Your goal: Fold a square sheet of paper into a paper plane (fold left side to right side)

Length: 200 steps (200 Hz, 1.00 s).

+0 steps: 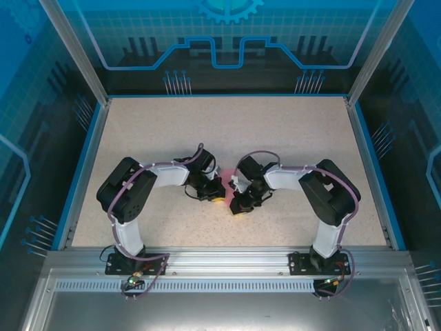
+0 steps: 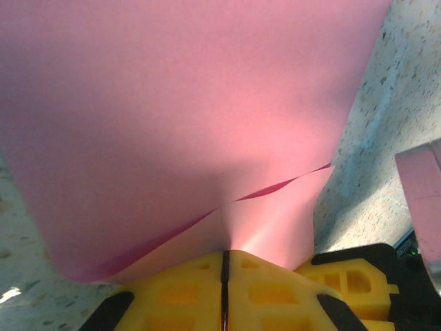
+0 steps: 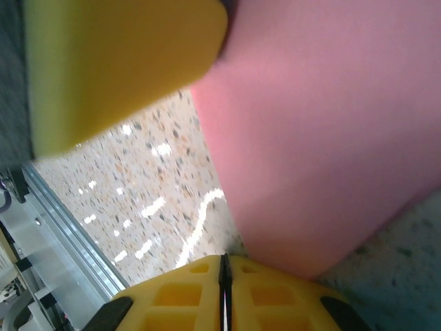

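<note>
The square sheet of paper (image 2: 179, 117) is pink-red and bent over itself, an upper layer lying above a lower one, with a dark gap between their edges. My left gripper (image 2: 224, 254) is shut on the paper's near edge. From above, a bit of the paper (image 1: 225, 181) shows between the two wrists at the table's middle, with my left gripper (image 1: 216, 198) and my right gripper (image 1: 238, 205) close together. My right gripper (image 3: 224, 259) is shut, and the paper (image 3: 324, 131) runs down just right of its tips. Nothing shows between its jaws.
The speckled table (image 1: 207, 131) spreads wide behind and beside the arms, bounded by blue rails and glass walls. A yellow finger of the left gripper (image 3: 117, 69) hangs blurred close above in the right wrist view. The metal front rail (image 3: 62, 241) lies nearby.
</note>
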Available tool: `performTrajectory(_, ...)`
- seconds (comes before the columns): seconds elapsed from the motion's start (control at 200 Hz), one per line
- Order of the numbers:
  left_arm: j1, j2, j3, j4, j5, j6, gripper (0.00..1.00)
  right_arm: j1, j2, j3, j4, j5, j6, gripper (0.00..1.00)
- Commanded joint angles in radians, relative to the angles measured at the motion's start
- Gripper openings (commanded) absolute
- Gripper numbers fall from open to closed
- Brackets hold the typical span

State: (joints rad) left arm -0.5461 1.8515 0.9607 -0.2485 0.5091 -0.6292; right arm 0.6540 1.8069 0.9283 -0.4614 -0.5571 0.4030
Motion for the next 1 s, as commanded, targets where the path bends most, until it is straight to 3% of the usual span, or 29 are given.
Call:
performTrajectory(0.0,-0.006,0.035,-0.027,-0.077,-0.101,0.006,0.09,-0.001,-0.068,-0.022,-0.078,0.001,0.012,0.07)
performTrajectory(0.185,-0.005,0.034,-0.022,-0.077,-0.1,0.008,0.1,-0.001,-0.118,0.0,-0.057,-0.024,0.043,0.02)
performTrajectory(0.595,-0.005,0.032,-0.014,-0.074,-0.093,0.006,0.1,-0.016,0.034,0.042,-0.019,0.057,0.115,0.0)
performTrajectory(0.995,-0.016,-0.127,-0.019,-0.032,-0.069,0.001,0.18,-0.086,0.032,-0.103,0.005,0.081,0.144,0.0)
